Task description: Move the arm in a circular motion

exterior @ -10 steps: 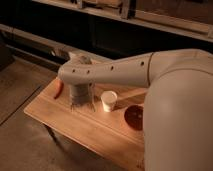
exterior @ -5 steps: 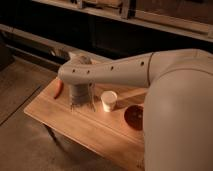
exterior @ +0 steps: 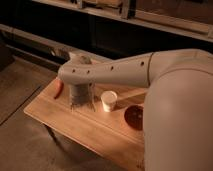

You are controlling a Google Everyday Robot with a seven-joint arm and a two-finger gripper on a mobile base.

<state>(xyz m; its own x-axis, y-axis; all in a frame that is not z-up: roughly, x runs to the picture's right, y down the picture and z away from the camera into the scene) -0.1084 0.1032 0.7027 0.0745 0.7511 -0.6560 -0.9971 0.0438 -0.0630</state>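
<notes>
The arm (exterior: 125,72) fills the right side of the camera view. Its thick, pale shoulder bulges over the right end of the table (exterior: 90,131), and a long tube segment with a row of small dark holes reaches left above the tabletop. Above the table's left half it bends at a rounded joint, and a shorter grey segment drops straight down.

The wooden table sits at an angle, with its left corner pointing toward bare floor (exterior: 20,145). The floor lies open along the left and front edges. Behind the far edge, dark shelving with a pale shelf edge (exterior: 165,24) runs across the view, close behind the arm's joint. A wide strip of bare wood lies along the front edge.

A dark red bowl (exterior: 134,116) sits near the right end, just beside the shoulder. A white cup (exterior: 108,101) stands upright near the middle, just right of the descending segment and apart from it. An orange-red object (exterior: 59,88) lies at the left edge, near the far-left corner.

The gripper (exterior: 81,104) hangs at the bottom of the descending segment, well above the left half of the table between the orange-red object and the cup. It is partly open and does not touch the wood; I cannot tell whether it holds anything.
</notes>
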